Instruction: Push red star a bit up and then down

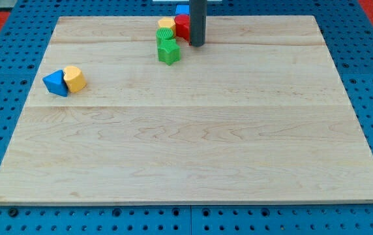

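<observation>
A red block [181, 27], partly hidden by the rod so its shape is unclear, sits near the board's top edge. My tip [197, 44] rests on the board at the red block's right side, touching or almost touching it. A blue block [182, 10] lies just above the red one. A yellow block [166, 24] is at the red block's left. A green round block [165, 35] and a green star [169, 51] sit below the yellow one.
A blue triangle [55, 83] and a yellow block [74, 78] touch each other at the view's left. The wooden board [193, 143] lies on a blue pegboard table.
</observation>
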Tool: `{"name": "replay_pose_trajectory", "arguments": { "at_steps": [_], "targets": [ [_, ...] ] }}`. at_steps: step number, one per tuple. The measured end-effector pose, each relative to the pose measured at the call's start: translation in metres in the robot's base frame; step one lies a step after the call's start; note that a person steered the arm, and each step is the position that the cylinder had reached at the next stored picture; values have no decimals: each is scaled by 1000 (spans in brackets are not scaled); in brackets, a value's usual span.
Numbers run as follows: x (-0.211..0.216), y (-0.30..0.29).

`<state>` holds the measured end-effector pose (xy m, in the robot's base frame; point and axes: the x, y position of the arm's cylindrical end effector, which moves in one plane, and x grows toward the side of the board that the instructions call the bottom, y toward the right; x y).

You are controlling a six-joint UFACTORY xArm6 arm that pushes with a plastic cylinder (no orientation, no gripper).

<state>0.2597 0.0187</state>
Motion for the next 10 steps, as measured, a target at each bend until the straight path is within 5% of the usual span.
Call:
{"name": "replay_pose_trajectory", "arguments": {
  "at_steps": [3, 5, 8, 10],
  "targets": [
    [38, 18],
    [-58, 69],
    [-66, -34],
    [-62, -25]
  ]
}}
